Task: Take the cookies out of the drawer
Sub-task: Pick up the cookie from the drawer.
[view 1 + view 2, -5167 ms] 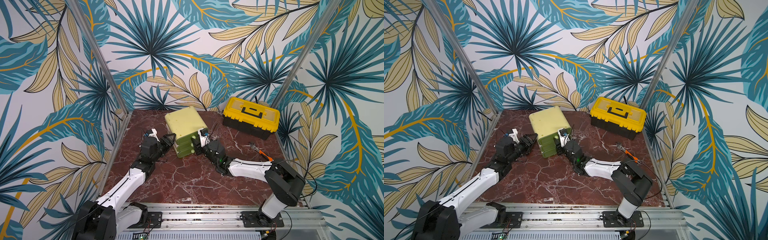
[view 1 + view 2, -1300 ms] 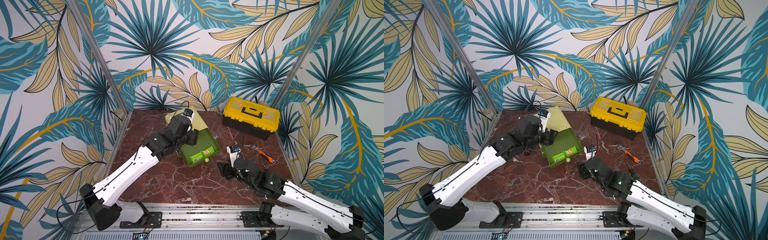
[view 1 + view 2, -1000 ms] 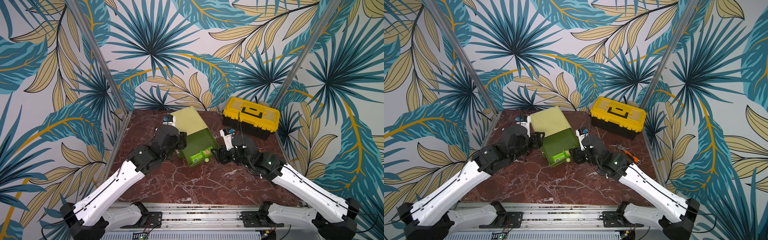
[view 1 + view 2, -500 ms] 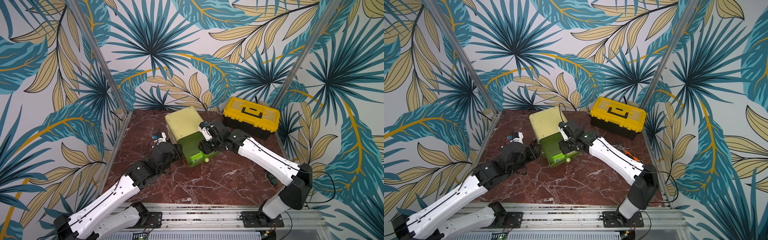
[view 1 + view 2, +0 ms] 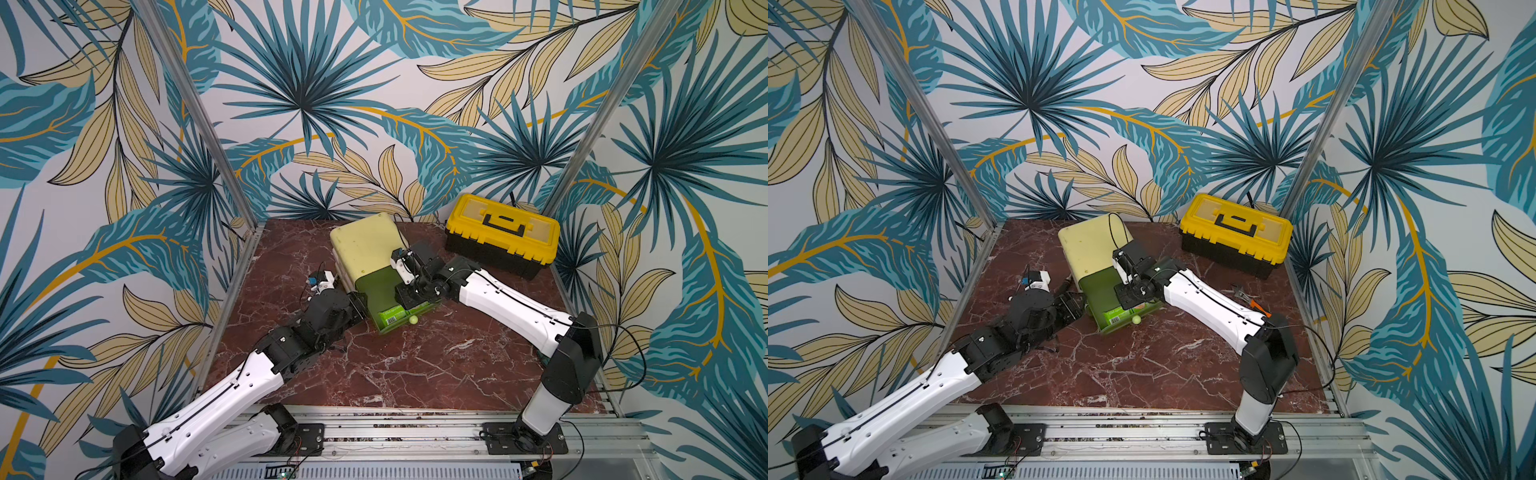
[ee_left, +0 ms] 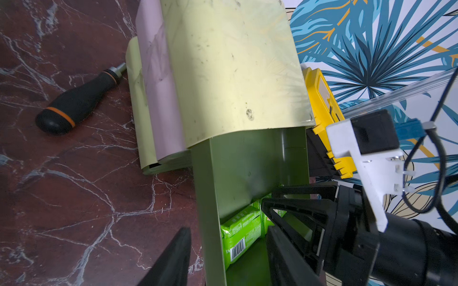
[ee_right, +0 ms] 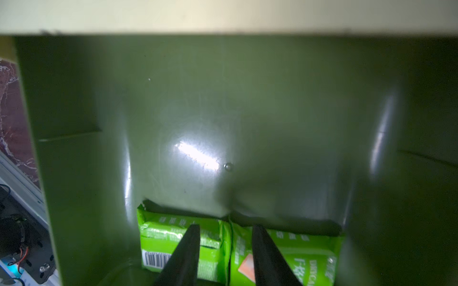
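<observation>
The dark green drawer (image 5: 376, 286) (image 5: 1100, 291) stands pulled out of the pale yellow cabinet (image 5: 365, 245). Two bright green cookies packets lie side by side at its front end (image 5: 390, 318) (image 7: 158, 237) (image 7: 309, 260) (image 6: 238, 235). My right gripper (image 5: 409, 305) (image 7: 225, 226) reaches down inside the drawer. It is open, with its fingers over the seam between the two packets. My left gripper (image 5: 361, 305) (image 6: 226, 230) is open astride the drawer's left side wall. One of its fingers (image 6: 173, 260) is outside the wall and clear of it.
A yellow and black toolbox (image 5: 500, 235) (image 5: 1235, 232) sits at the back right. A black screwdriver with orange rings (image 6: 76, 99) lies on the marble left of the cabinet. Orange-handled pliers (image 5: 1250, 301) lie behind my right arm. The drawer's round knob (image 5: 412, 319) sticks out towards me.
The drawer went from shut to pulled out. In the last half second my right gripper dropped to the drawer's front with narrower jaws, and my left gripper closed in on the drawer's side.
</observation>
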### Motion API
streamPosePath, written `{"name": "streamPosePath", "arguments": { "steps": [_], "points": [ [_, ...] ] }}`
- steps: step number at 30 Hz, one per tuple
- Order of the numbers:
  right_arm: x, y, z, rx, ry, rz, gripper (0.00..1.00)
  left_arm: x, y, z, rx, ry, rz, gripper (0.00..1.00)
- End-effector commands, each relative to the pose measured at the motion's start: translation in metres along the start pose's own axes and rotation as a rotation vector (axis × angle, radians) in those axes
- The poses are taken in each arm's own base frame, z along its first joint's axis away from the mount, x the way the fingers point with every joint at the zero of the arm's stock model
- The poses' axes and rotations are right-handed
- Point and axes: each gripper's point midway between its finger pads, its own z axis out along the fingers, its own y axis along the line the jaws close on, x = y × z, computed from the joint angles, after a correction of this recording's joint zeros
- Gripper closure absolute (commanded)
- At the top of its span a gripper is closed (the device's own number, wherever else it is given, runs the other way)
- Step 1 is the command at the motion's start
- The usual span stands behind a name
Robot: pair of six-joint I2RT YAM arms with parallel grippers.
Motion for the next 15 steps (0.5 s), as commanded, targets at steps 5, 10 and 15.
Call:
{"name": "streamPosePath", "arguments": {
  "steps": [5,10,15],
  "points": [
    [0.002,0.001,0.008,-0.001,0.028,0.002,0.63,0.001,0.004,0.004,0.004,-0.006,-0.020,0.47],
    [0.005,0.001,0.013,-0.004,0.041,0.001,0.66,0.002,0.005,0.005,0.000,-0.005,-0.022,0.48],
    [0.009,0.000,0.017,0.001,0.055,0.001,0.68,0.002,0.005,0.006,0.000,-0.005,-0.021,0.48]
  ]
}}
